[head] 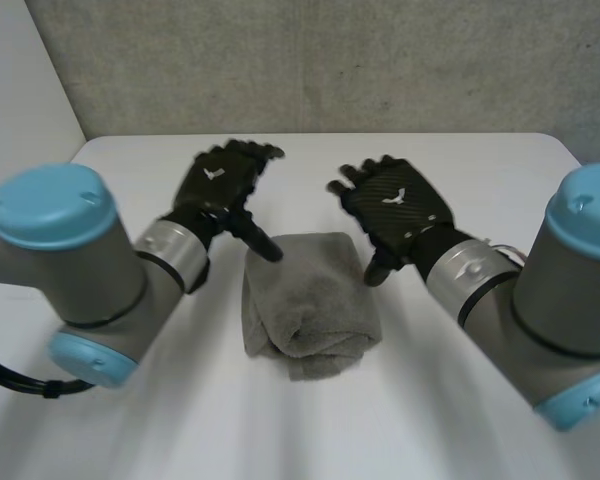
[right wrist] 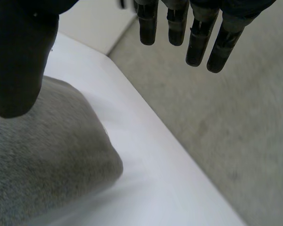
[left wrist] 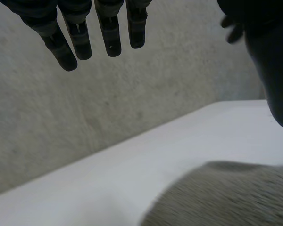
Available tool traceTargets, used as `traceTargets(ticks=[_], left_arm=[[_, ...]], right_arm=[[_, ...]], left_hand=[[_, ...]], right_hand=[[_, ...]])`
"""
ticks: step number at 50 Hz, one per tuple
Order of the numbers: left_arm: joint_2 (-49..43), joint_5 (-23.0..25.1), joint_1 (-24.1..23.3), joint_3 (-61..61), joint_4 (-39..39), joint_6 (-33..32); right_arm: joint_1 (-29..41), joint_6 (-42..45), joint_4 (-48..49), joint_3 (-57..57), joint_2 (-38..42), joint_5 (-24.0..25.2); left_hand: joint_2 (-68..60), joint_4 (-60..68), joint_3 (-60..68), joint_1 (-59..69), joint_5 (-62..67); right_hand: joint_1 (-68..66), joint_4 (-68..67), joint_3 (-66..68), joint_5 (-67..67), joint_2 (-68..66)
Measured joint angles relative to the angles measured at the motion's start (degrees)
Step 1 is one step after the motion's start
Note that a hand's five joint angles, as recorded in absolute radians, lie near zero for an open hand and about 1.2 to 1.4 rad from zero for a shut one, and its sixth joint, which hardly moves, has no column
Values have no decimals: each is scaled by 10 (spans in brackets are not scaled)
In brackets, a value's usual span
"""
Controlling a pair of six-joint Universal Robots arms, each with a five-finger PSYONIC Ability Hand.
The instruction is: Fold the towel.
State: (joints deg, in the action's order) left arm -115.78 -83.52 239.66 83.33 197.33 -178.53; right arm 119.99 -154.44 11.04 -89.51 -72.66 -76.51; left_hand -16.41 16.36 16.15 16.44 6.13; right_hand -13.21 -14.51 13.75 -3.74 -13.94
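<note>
One grey towel [head: 308,300] lies in the middle of the white table [head: 310,430], folded into a thick, soft, roughly rectangular bundle with a fuzzy pile and rounded edges. The two black hands hang by its far corners, holding nothing. The left hand [head: 218,185] has its fingers [left wrist: 80,33] straight and loose; its thumb may touch the far left corner, though that is unclear. The right hand [head: 395,205] is likewise relaxed, fingers [right wrist: 177,23] extended. Behind the table stands a speckled grey wall [head: 330,60].
</note>
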Motion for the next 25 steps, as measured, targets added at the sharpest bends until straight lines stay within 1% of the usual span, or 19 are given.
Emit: traceTargets(ticks=[2,5,13,19,25], left_arm=[[-16,-8,-11,-6,-1,3],[-52,-32,-30,-9,-4,3],[-98,-79,-41,3,-26,-4],[-104,-88,-37,22,-43,-22],[-102,-86,-25,51,-45,-71]], right_arm=[[-13,-29,-14,12,11,-6],[-28,-78,-52,43,48,-13],[-31,-139,-122,101,148,-6],[-23,-155,-131,128,209,2],[-18,-153,-131,150,252,4]], left_hand=[[0,0,0,0,0],[0,0,0,0,0],[0,0,0,0,0],[0,0,0,0,0],[0,0,-1,-1,-1]], right_hand=[[0,0,0,0,0],[0,0,0,0,0],[0,0,0,0,0],[0,0,0,0,0],[10,0,0,3,0]])
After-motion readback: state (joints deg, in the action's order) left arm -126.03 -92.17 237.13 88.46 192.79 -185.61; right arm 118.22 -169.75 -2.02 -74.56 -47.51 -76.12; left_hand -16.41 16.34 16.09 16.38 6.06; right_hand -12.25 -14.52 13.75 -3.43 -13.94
